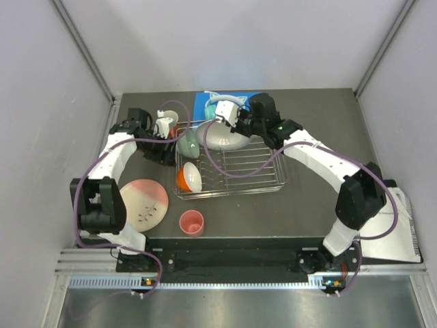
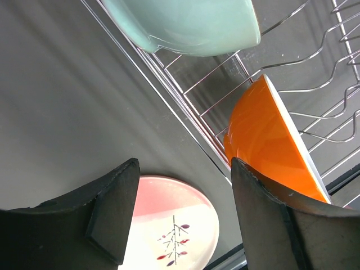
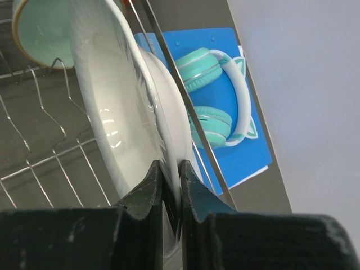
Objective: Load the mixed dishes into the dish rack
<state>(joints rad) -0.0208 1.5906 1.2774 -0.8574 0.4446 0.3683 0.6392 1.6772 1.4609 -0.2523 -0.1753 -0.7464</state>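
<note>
Dark tabletop (image 1: 307,205), dish rack (image 1: 232,194) sitting on it: right gripper's (image 3: 170,169) clamping a white plate (image 3: 112,112) at its back rim, left gripper's (image 2: 184,164) hovering alongside, jaws apart.

Mid-table (image 1: 321,116): dish rack (image 1: 283,182). In its left end — bowl (image 1: 188,143) at the back, orange one (image 1: 189,178) in front of it; plates (image 1: 225,137) at the rack's back edge, right of the bowl. Left of the rack lies large plate (image 1: 145,203), cup (image 1: 192,222) before the rack. Behind it, headphones (image 3: 211,95) on book (image 3: 247,152).

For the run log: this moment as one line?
left gripper: open, empty | right gripper: shut on white plate at dish rack | pink-and-cream plate, coral cup: outside rack
</note>
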